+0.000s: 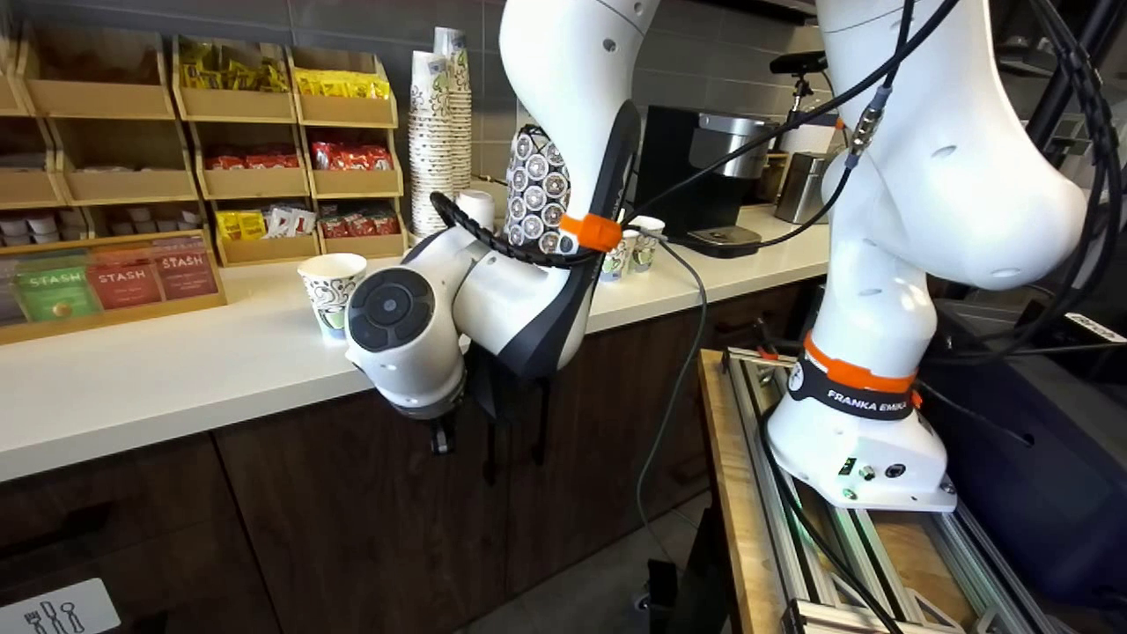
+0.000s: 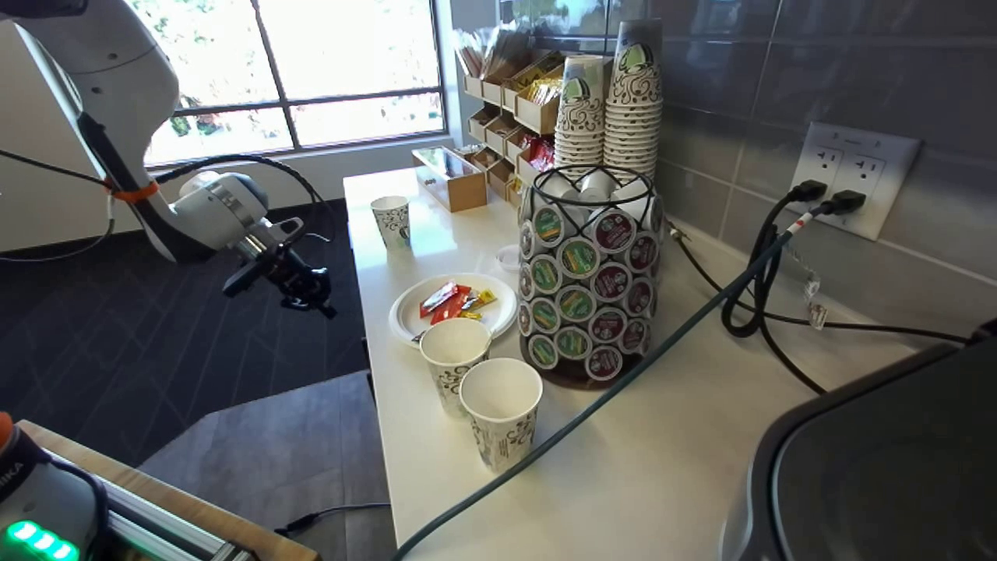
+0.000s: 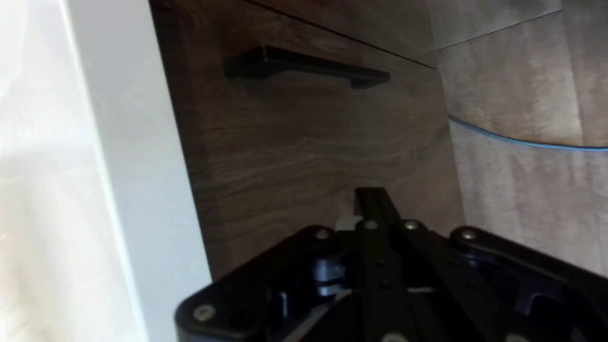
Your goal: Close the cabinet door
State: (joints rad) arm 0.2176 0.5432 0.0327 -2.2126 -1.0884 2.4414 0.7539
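The cabinet door [image 1: 379, 519] is a wide dark brown wood panel below the counter in an exterior view. It looks flush with the panels beside it. No compartment or glassware shows. Its slim black bar handle [image 1: 489, 453] stands near its right edge. In the wrist view the door [image 3: 294, 156] fills the middle, with the handle [image 3: 327, 68] above the fingers and a thin seam beyond. My gripper [image 1: 443, 438] is in front of the door, pointing down, with its fingers together and empty; the wrist view also shows it [image 3: 373, 192]. Whether it touches the door I cannot tell.
A matching door [image 1: 577, 493] with its own handle adjoins. The white counter edge [image 3: 137, 166] juts beside the gripper. A paper cup [image 1: 330, 286] stands on the counter near the wrist. A cable [image 3: 522, 141] lies on the floor. The wooden robot table [image 1: 735, 528] is to the right.
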